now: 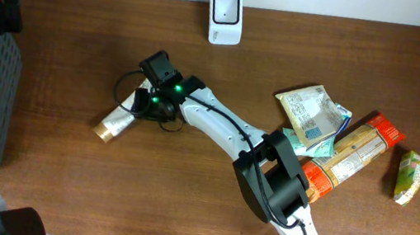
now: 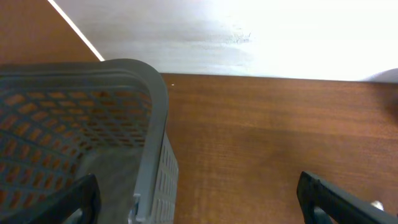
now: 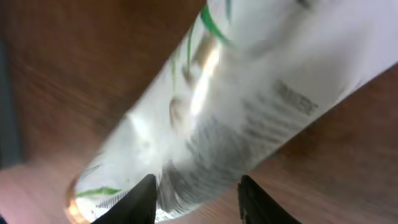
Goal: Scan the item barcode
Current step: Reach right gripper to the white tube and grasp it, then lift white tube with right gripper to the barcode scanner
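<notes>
White, gold-capped tube (image 1: pixel 120 119) is seen against the tabletop (image 1: pixel 52 169), its far end between the fingers of the right end effector (image 3: pixel 199 202). Fingers stand partly apart astride it; whether they clamp it cannot be told. Long axis runs diagonally in the overhead view, capped end toward lower left.

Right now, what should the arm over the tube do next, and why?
Probably make sure the tube is gripped and turn it to bring its barcode to the scanner: the right gripper's fingers are astride it over the table, apart from the scanner, but whether they clamp it cannot be told.
</notes>
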Available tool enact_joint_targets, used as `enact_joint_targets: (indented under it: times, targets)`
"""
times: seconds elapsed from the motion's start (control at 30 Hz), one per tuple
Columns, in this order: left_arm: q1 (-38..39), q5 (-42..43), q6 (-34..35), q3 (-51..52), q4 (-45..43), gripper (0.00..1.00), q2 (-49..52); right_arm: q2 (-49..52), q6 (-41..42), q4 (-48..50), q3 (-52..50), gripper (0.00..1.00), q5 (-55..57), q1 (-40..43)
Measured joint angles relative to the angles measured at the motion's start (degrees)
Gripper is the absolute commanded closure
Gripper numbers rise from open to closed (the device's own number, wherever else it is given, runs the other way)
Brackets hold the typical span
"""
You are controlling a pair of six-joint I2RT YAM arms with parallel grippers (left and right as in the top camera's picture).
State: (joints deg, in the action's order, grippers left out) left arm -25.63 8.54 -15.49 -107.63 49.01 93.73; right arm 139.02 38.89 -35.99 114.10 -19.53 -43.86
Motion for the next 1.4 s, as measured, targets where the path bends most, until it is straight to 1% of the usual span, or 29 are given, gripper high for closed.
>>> enact_joint_targets:
  times: [0.03, 0.07, 0.13, 0.17, 0.2, 0.27, 0.37, 0.43, 0.47, 0.53, 0.57, 0.6, 0.63, 0.7, 0.73, 0.8, 0.83, 0.87, 0.9, 0.93, 1.0, 1.03, 1.07, 1.1, 1.13, 1.2, 1.23, 1.33, 1.4]
  targets:
    - [0.0, 0.0, 0.0, 0.0, 0.0, 0.01, 0.0, 0.0, -1.6, -1.2, 0.0, 0.46, 0.0, 0.0]
    - [0.0, 0.0, 0.0, 0.0, 0.0, 0.01, 0.0, 0.0, -4.4, -2.3, 0.0, 0.43, 0.0, 0.0]
    - [0.0, 0.0, 0.0, 0.0, 0.0, 0.01, 0.0, 0.1, -12.0, -6.8, 2.1, 0.34, 0.4, 0.3]
    - [0.0, 0.0, 0.0, 0.0, 0.0, 0.01, 0.0, 0.1, -16.4, -9.5, 5.0, 0.34, 1.5, 0.4]
    - [0.0, 0.0, 0.0, 0.0, 0.0, 0.01, 0.0, 0.1, -18.9, -10.5, 7.5, 0.34, 2.4, 0.5]
    - [0.0, 0.0, 0.0, 0.0, 0.0, 0.01, 0.0, 0.1, -25.6, -8.6, 14.1, 0.32, 5.9, 1.4]
    - [0.0, 0.0, 0.0, 0.0, 0.0, 0.01, 0.0, 0.1, -31.9, -1.5, 15.0, 0.30, 10.1, 2.6]
    - [0.0, 0.0, 0.0, 0.0, -0.1, 0.01, 0.0, 0.5, -33.9, 3.7, 15.0, 0.30, 11.5, 2.8]
    - [0.0, 0.0, 0.0, 0.0, -0.1, 0.01, 0.0, 1.6, -34.8, 8.0, 15.0, 0.31, 12.0, 2.8]
    - [0.0, 0.0, 0.0, 0.0, 0.0, 0.01, 0.0, 4.2, -36.8, 13.1, 15.0, 0.41, 12.2, 2.8]
    - [0.0, 0.0, 0.0, 0.0, -0.1, 0.01, 0.0, 6.1, -38.3, 15.0, 15.0, 0.44, 12.4, 2.8]
    - [0.0, 0.0, 0.0, 0.0, -0.1, 0.01, 0.0, 7.6, -39.1, 15.1, 15.0, 0.50, 12.7, 2.8]
    - [0.0, 0.0, 0.0, 0.0, 0.0, 0.01, 0.0, 8.9, -39.6, 12.8, 15.0, 0.55, 12.9, 2.8]
    - [0.0, 0.0, 0.0, 0.0, 0.0, 0.01, 0.0, 9.3, -40.0, 5.9, 15.0, 0.62, 13.0, 2.8]
    - [0.0, 0.0, 0.0, 0.0, -0.1, 0.01, 0.0, 9.3, -40.2, 2.7, 15.1, 0.64, 13.3, 2.8]
    - [0.0, 0.0, 0.0, 0.0, 0.0, 0.01, 0.0, 9.1, -40.9, -4.0, 15.6, 0.64, 13.5, 3.2]
    - [0.0, 0.0, 0.0, 0.0, 0.0, 0.01, 0.0, 8.8, -41.5, -12.0, 15.6, 0.64, 13.6, 3.7]
    - [0.0, 0.0, 0.0, 0.0, -0.1, 0.01, 0.0, 8.5, -41.9, -16.6, 15.6, 0.64, 13.5, 4.1]
    - [0.0, 0.0, 0.0, 0.0, -0.2, 0.01, 0.0, 7.2, -42.2, -23.8, 15.8, 0.63, 12.9, 4.7]
    - [0.0, 0.0, 0.0, 0.0, 0.0, 0.01, 0.0, 5.7, -42.2, -29.0, 15.9, 0.63, 11.9, 5.0]
    - [0.0, 0.0, 0.0, 0.0, -0.1, 0.01, 0.0, 1.8, -42.4, -37.5, 15.9, 0.48, 9.6, 5.4]
    - [0.0, 0.0, 0.0, 0.0, 0.0, 0.01, 0.0, 0.7, -42.8, -38.8, 15.9, 0.35, 9.1, 5.4]
    - [0.0, 0.0, 0.0, 0.0, 0.0, 0.01, 0.0, -0.5, -45.4, -41.9, 15.9, 0.27, 7.6, 5.4]
    - [0.0, 0.0, 0.0, 0.0, -0.1, 0.01, 0.0, -1.0, -48.7, -42.9, 15.9, 0.14, 5.8, 5.4]
    - [0.0, 0.0, 0.0, 0.0, 0.0, 0.01, 0.0, -1.0, -52.4, -43.6, 16.0, 0.09, 3.8, 5.4]
    - [0.0, 0.0, 0.0, 0.0, 0.0, 0.01, 0.0, -1.0, -62.6, -43.8, 16.0, 0.04, 0.4, 5.1]
    - [0.0, 0.0, 0.0, 0.0, 0.0, 0.01, 0.0, -1.0, -68.3, -43.5, 16.0, 0.04, -0.7, 4.6]
    - [0.0, 0.0, 0.0, 0.0, 0.0, 0.01, 0.0, -1.0, -77.0, -40.2, 16.1, 0.04, -1.4, 2.9]
    - [0.0, 0.0, 0.0, 0.0, 0.0, 0.01, 0.0, 0.0, -79.7, -37.4, 16.3, 0.04, -1.8, 2.3]
